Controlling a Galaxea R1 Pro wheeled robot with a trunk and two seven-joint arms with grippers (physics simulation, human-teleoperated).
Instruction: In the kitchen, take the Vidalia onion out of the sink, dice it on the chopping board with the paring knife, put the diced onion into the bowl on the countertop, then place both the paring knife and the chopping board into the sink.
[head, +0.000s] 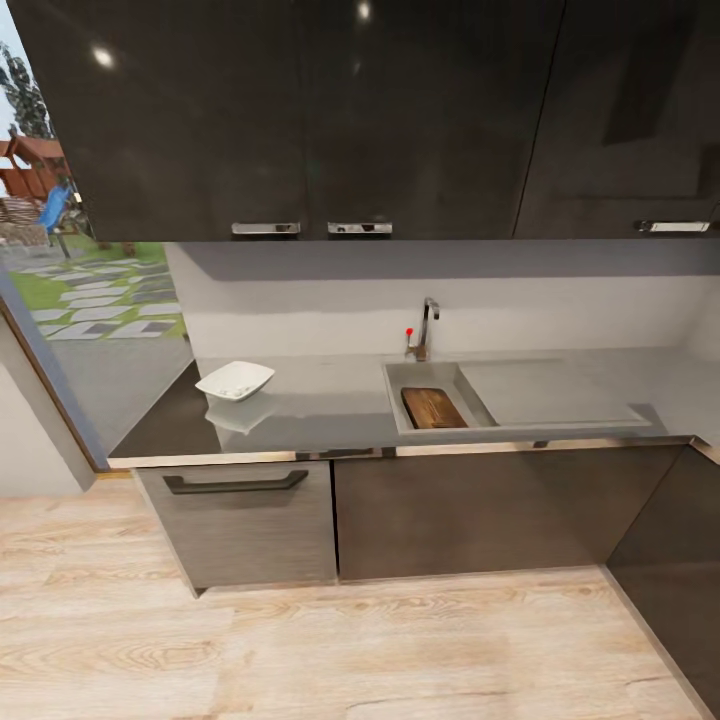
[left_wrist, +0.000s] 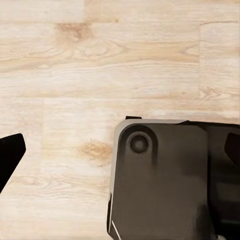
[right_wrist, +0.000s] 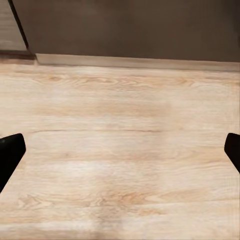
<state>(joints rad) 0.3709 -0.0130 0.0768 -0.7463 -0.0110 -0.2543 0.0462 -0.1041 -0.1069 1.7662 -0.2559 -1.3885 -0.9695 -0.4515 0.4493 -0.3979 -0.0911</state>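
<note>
Dark brown wooden chopping board (head: 433, 408) lies in the pale grey rectangular sink (head: 422, 373), shallow white squarish bowl (head: 235, 380) well apart on the glossy grey countertop (head: 330, 400). Both grippers spread wide, empty. Board likely stiff, heavyish: grab an edge

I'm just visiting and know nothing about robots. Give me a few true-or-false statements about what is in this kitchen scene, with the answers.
1. The dark brown wooden chopping board lies in the pale grey sink. True.
2. The shallow white bowl sits inside the sink. False: it stands on the glossy dark grey countertop, apart from the basin.
3. The chrome tap stands behind the sink. True.
4. The floor is dark tile. False: the light wooden floor is pale planks.
5. The right gripper holds the bowl. False: its fingers stand apart, empty, over the floor.
</note>
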